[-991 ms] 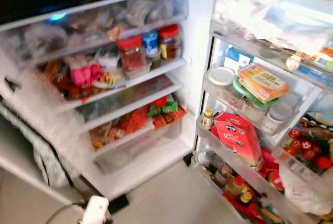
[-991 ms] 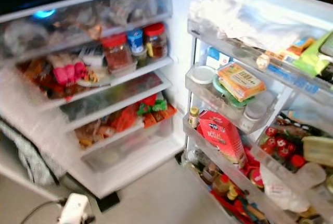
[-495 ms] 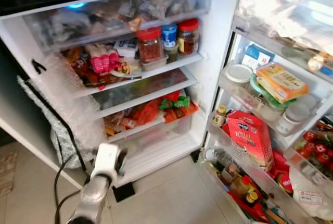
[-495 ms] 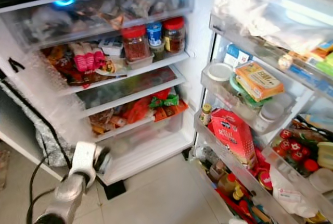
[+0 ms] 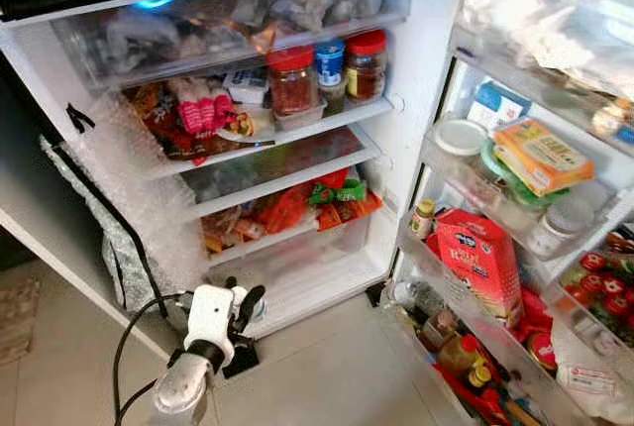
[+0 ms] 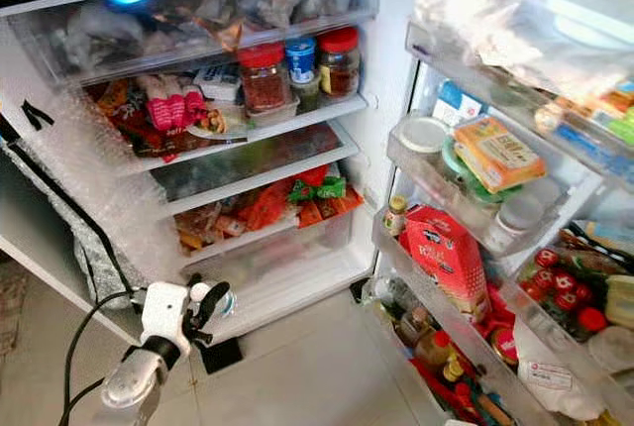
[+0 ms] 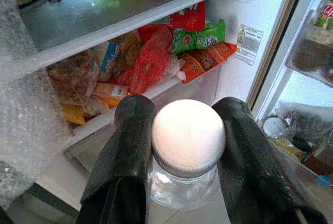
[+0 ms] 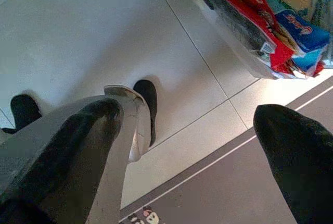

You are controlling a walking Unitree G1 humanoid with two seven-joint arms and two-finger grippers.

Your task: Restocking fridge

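- Between my left gripper's (image 7: 184, 182) two black fingers (image 7: 122, 166) sits a clear jar (image 7: 184, 182) with a white lid (image 7: 188, 130); both fingers press against its sides just under the lid, so I have it clamped.
- Seen from my head, my left gripper (image 5: 241, 305) holds the jar low, just in front of the fridge's (image 5: 416, 69) bottom edge and above the floor (image 5: 327, 376).
- Straight ahead of the fingers is the bottom drawer (image 7: 177, 91), with red, orange and green snack packets (image 7: 195, 36) lying on the level above it.
- Further up beyond the gripper, a glass shelf (image 5: 277, 163) looks mostly bare, and the shelf above that carries three jars (image 5: 329, 74) with red and blue lids.
- Off to my right, the door racks (image 5: 495, 198) are crowded with tubs, a red carton (image 5: 480, 263) and bottles.
- My right gripper (image 8: 197, 135) hangs idle over the floor, its fingers spread wide with nothing between them.
- I judge this to be the carry-in step: the jar is gripped but not yet placed.
- Next I would need to raise the jar well above the drawer front, keep it upright, and reach in toward the bare glass shelf, or beside the three jars if it belongs with them.
- Clearing each shelf lip without knocking it is the main care, I think.
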